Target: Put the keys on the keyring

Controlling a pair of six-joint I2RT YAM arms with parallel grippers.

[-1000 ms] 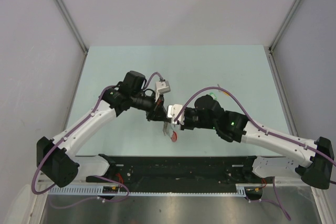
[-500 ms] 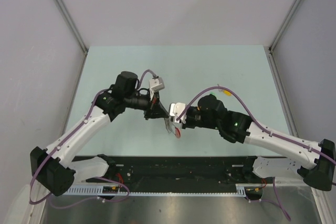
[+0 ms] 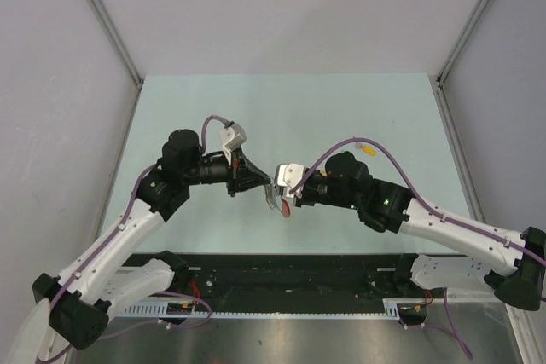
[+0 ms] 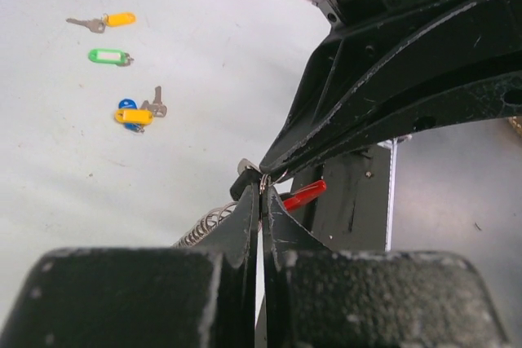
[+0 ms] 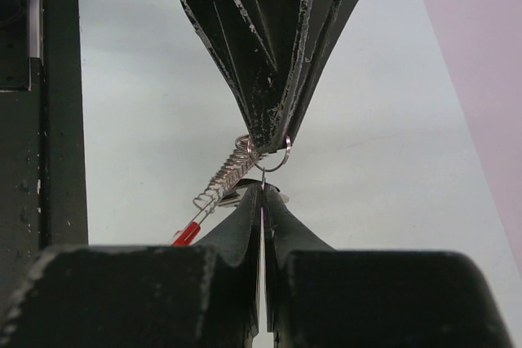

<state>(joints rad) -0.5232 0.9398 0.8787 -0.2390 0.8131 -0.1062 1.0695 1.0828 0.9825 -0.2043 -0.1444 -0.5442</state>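
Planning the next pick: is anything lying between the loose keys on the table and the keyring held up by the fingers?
Nothing visible does. Only open table separates the loose keys from the keyring, pinched in the air where left gripper and right gripper meet.

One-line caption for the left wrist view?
Shut left gripper and shut right gripper pinch the keyring tip to tip; coloured-headed keys lie on the table beyond.

Pale green tabletop between plain grey walls, black rail along its near edge.
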